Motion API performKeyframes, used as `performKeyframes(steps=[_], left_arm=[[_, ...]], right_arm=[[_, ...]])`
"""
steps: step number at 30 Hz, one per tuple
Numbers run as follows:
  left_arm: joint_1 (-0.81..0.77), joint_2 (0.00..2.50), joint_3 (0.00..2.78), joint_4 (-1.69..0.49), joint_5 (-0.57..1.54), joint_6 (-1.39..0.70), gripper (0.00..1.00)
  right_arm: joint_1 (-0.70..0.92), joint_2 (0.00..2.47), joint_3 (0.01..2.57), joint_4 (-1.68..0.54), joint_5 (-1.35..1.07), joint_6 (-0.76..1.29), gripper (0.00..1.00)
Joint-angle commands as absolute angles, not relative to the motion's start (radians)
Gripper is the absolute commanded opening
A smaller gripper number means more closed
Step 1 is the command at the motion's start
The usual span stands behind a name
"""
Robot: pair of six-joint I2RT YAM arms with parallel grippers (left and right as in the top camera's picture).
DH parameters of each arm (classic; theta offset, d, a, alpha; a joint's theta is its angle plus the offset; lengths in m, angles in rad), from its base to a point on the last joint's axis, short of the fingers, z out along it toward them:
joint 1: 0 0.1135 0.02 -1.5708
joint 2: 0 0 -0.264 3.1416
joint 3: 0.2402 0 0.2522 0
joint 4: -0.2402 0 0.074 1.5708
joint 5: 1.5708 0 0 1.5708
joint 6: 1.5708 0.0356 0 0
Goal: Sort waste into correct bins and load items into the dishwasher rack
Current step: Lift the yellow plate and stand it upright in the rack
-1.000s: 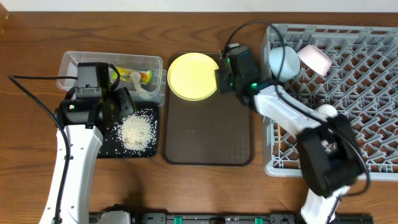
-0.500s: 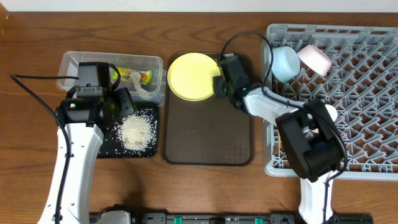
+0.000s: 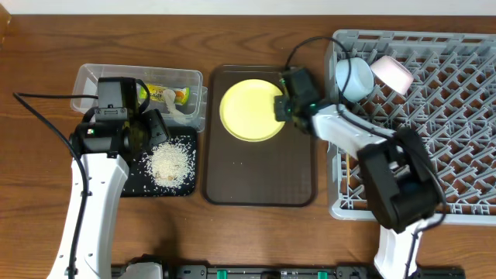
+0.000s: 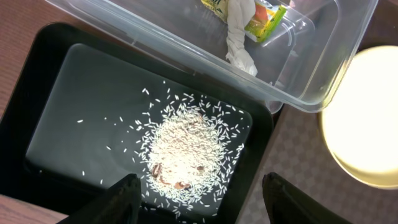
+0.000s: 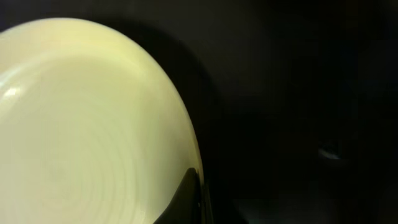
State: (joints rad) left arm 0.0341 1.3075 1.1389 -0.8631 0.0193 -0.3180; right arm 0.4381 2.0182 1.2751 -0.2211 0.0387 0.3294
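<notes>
On the brown serving tray (image 3: 260, 174), the yellow plate (image 3: 248, 112) is lying flat, and the right gripper (image 3: 284, 106) is pinching its right rim. Further left, the left gripper (image 4: 202, 202) is hovering with fingers spread above the black tray (image 4: 50, 81), where rice (image 4: 183, 140) is lying heaped. The wrapper (image 4: 267, 15) and white scrap (image 4: 239, 37) are sitting in the clear tub (image 4: 311, 68). The blue bowl (image 3: 354, 77) and pink bowl (image 3: 391, 72) are resting in the rack (image 3: 449, 139), far left corner.

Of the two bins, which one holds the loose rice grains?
The shallow black tray; the rice lies piled in it. The clear tub holds the snack wrapper and white scrap.
</notes>
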Motion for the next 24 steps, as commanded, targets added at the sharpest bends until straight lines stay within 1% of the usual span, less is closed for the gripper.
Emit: performKeyframes(steps=[1, 6, 14, 21, 24], left_arm=[[0.039, 1.315, 1.135, -0.863, 0.014, -0.324, 0.65], [0.039, 1.315, 1.135, -0.863, 0.014, -0.324, 0.65], [0.039, 1.315, 1.135, -0.862, 0.014, -0.324, 0.65], [0.039, 1.315, 1.135, -0.861, 0.014, -0.324, 0.65], [0.039, 1.315, 1.135, -0.858, 0.014, -0.324, 0.65]], right_arm=[[0.389, 1.879, 1.274, -0.269, 0.057, 0.235, 0.01], [0.333, 1.696, 1.274, -0.379, 0.087, 0.108, 0.01], [0.232, 1.415, 1.274, -0.508, 0.324, -0.113, 0.01], [0.141, 1.326, 1.274, -0.626, 0.602, -0.392, 0.01], [0.126, 1.330, 1.273, -0.693, 0.680, -0.454, 0.01]])
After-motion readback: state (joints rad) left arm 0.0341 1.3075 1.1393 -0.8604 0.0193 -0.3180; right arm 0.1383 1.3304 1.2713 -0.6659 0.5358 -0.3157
